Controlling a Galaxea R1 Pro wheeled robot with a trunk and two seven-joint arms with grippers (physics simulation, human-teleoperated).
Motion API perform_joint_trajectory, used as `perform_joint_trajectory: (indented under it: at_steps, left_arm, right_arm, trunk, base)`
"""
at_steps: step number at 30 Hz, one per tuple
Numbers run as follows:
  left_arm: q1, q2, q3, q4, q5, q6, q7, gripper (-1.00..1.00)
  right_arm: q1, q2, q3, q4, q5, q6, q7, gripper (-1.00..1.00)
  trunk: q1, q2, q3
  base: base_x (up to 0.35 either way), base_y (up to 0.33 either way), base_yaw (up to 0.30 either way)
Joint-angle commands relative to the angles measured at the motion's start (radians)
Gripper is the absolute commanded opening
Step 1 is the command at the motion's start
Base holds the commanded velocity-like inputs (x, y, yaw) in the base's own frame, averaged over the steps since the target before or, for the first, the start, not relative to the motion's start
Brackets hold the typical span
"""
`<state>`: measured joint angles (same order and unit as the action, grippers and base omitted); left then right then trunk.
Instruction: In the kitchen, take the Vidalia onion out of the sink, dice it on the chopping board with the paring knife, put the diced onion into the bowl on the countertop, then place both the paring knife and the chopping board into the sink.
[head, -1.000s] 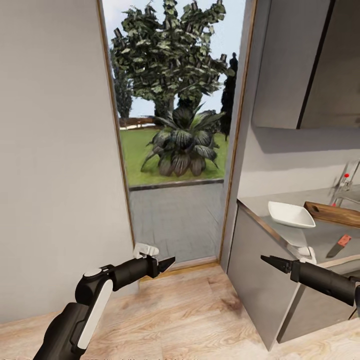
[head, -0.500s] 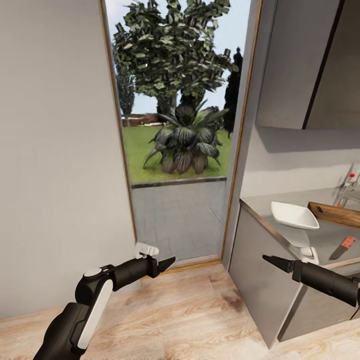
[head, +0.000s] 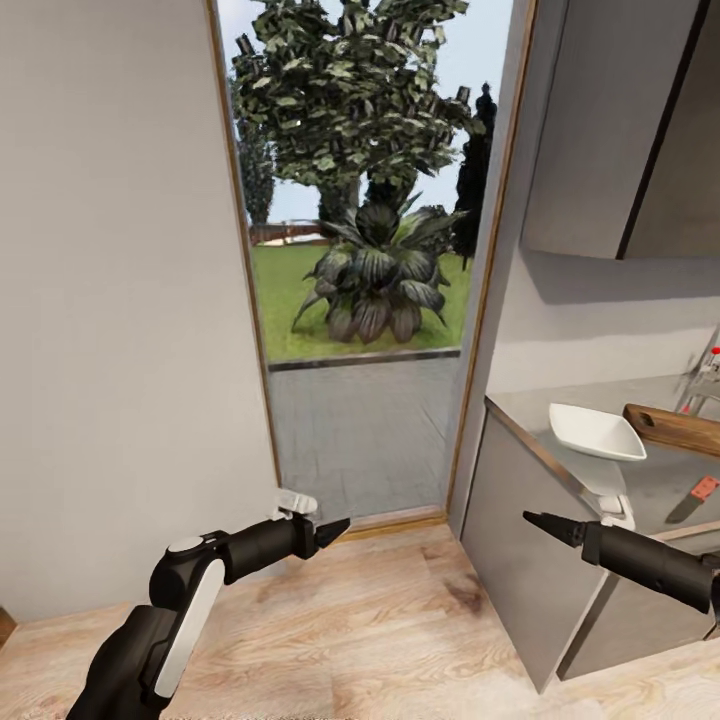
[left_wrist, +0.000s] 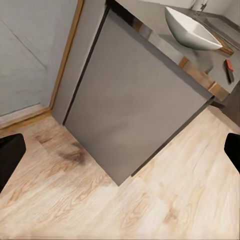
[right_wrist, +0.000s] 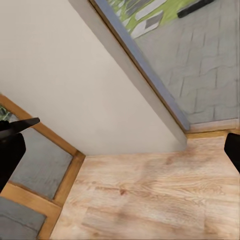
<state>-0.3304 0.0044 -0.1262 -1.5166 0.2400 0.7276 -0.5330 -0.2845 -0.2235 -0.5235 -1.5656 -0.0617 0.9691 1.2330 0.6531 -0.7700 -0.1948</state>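
Observation:
The white bowl (head: 595, 432) sits near the end of the grey countertop (head: 545, 402), at the right of the head view. Behind it lies the brown chopping board (head: 676, 428), and the paring knife (head: 701, 490) with its red handle rests nearer the front edge. The chrome faucet (head: 704, 377) stands at the frame's edge; the sink basin and the Vidalia onion are out of view. My left gripper (head: 335, 529) hangs open over the wooden floor. My right gripper (head: 538, 521) is open beside the cabinet end, empty. The left wrist view catches the bowl (left_wrist: 192, 27) and knife (left_wrist: 228, 70).
A tall glass door (head: 365, 300) straight ahead looks onto a garden. A plain wall (head: 110, 300) runs along the left. The grey cabinet end (head: 510, 540) stands to the right, under a wall cupboard (head: 610, 120). Wooden floor (head: 370, 620) lies below both arms.
The whole picture has slid a little right, so the camera has moved. Both arms hold the same pose and both grippers stay open.

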Motion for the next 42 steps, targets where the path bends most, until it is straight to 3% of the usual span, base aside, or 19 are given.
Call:
perform_joint_trajectory:
  at_steps: [1, 5, 6, 7, 10, 14, 23, 42]
  left_arm:
    - [-0.001, 0.001, 0.001, 0.004, 0.009, 0.009, -0.001, 1.0]
    - [-0.001, 0.01, 0.014, 0.025, 0.035, 0.011, -0.037, 1.0]
    - [-0.001, 0.02, 0.02, 0.053, 0.046, 0.011, -0.107, 1.0]
    - [-0.001, 0.024, 0.024, 0.058, 0.048, 0.011, -0.125, 1.0]
    - [-0.001, 0.045, 0.077, 0.09, 0.051, 0.01, -0.219, 1.0]
    - [-0.001, 0.062, 0.157, 0.118, 0.046, 0.008, -0.282, 1.0]
    - [-0.001, 0.068, 0.183, 0.092, 0.041, 0.009, -0.3, 1.0]
    - [-0.001, 0.068, 0.184, 0.078, 0.041, 0.012, -0.3, 1.0]
  right_arm:
    - [-0.001, 0.0, 0.002, 0.002, -0.005, 0.007, -0.01, 1.0]
    - [-0.001, -0.001, 0.031, 0.024, -0.009, -0.001, -0.093, 1.0]
    - [-0.001, -0.002, 0.079, 0.04, -0.01, -0.005, -0.12, 1.0]
    - [-0.001, -0.002, 0.087, 0.042, -0.009, -0.006, -0.123, 1.0]
    - [-0.001, -0.002, 0.12, 0.047, -0.009, -0.015, -0.131, 1.0]
    - [-0.001, -0.001, 0.138, 0.049, -0.008, -0.023, -0.136, 1.0]
    - [-0.001, 0.004, 0.166, 0.046, -0.006, -0.026, -0.139, 1.0]
    - [-0.001, 0.007, 0.168, 0.037, -0.006, -0.025, -0.141, 1.0]
  trunk:
    - [-0.004, 0.006, 0.0]
    - [-0.019, 0.034, 0.008]
    - [-0.023, 0.041, 0.009]
    - [-0.027, 0.048, 0.011]
    - [-0.038, 0.069, 0.017]
    - [-0.054, 0.097, 0.024]
    - [-0.088, 0.16, 0.04]
    - [-0.157, 0.286, 0.072]
  base:
    - [0.0, 0.0, 0.061]
    - [0.0, 0.0, 0.044]
    - [0.0, 0.0, 0.008]
    - [0.0, 0.0, 0.007]
    - [0.0, 0.0, 0.003]
    - [0.0, 0.0, 0.001]
    - [0.0, 0.0, 0.0]
    - [0.0, 0.0, 0.0]
